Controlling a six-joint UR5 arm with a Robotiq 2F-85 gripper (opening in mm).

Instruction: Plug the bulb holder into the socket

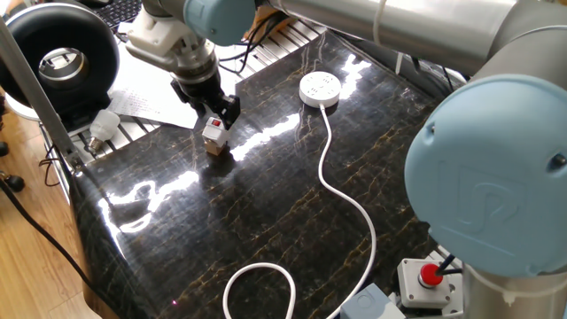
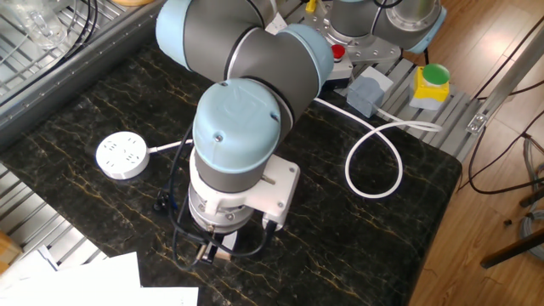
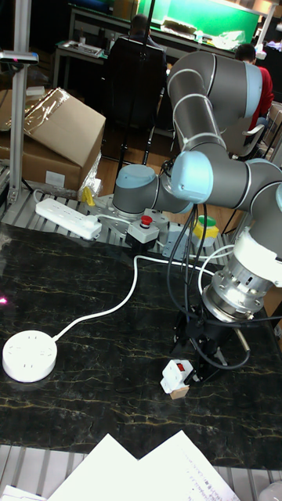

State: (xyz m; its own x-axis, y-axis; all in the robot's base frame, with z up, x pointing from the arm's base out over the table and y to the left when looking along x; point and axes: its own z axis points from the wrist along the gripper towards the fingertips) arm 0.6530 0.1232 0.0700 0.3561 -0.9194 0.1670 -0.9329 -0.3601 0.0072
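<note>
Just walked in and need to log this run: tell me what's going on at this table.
A UR5 arm is going for the bulb holder, which sits on a small wooden cube on the dark table. The gripper is open just above it, with no grasp visible. The round socket lies apart on its cord, with nothing plugged in.

Sharp frames, glare streaks on table (image 1: 266, 230)

We can make out a raised "UR" logo on the blue joint cap (image 1: 483, 208) nearest the camera, seen in one fixed view. The sheets of paper (image 1: 142, 84) beside the tabletop carry print too small for us to read, and nothing else is legible.
</note>
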